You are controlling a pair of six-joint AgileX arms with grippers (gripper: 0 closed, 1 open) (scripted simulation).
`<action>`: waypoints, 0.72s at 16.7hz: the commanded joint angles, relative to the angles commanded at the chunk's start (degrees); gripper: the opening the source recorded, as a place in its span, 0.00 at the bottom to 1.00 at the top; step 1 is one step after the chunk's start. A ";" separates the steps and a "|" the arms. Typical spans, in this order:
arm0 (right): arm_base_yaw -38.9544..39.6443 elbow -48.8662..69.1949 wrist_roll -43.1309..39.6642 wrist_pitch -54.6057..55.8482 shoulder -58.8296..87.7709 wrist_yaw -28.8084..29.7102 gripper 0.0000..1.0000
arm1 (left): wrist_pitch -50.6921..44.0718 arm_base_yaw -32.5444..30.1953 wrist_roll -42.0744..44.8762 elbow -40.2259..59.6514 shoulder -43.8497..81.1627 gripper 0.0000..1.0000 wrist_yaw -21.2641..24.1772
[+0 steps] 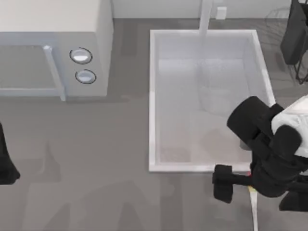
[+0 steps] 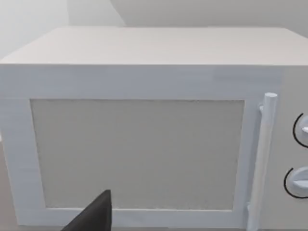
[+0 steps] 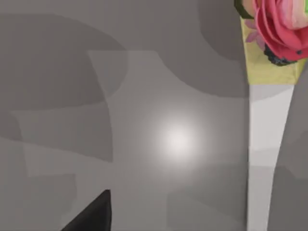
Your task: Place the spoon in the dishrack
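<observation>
The spoon (image 1: 254, 212) lies on the grey table near the front right, its thin white handle running toward the front edge. In the right wrist view the white handle (image 3: 262, 159) ends in a yellow patch with a pink-red flower ornament (image 3: 276, 29). My right gripper (image 1: 224, 183) hovers just in front of the sink's front rim, above the spoon's ornament end and apart from it. The dishrack (image 1: 281, 21), made of thin dark wires, stands at the back right corner, partly behind a dark upright part. My left arm (image 1: 6, 166) is parked at the left edge.
A large white sink basin (image 1: 153, 96) takes up the middle right of the table. A white microwave (image 1: 53, 29) stands at the back left; its door and handle (image 2: 262, 159) face the left wrist camera. Bare grey table spreads across the front left.
</observation>
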 joint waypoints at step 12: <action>0.17 -5.04 0.25 9.42 4.72 0.01 0.77 | 0.00 0.00 0.00 0.00 0.00 1.00 0.00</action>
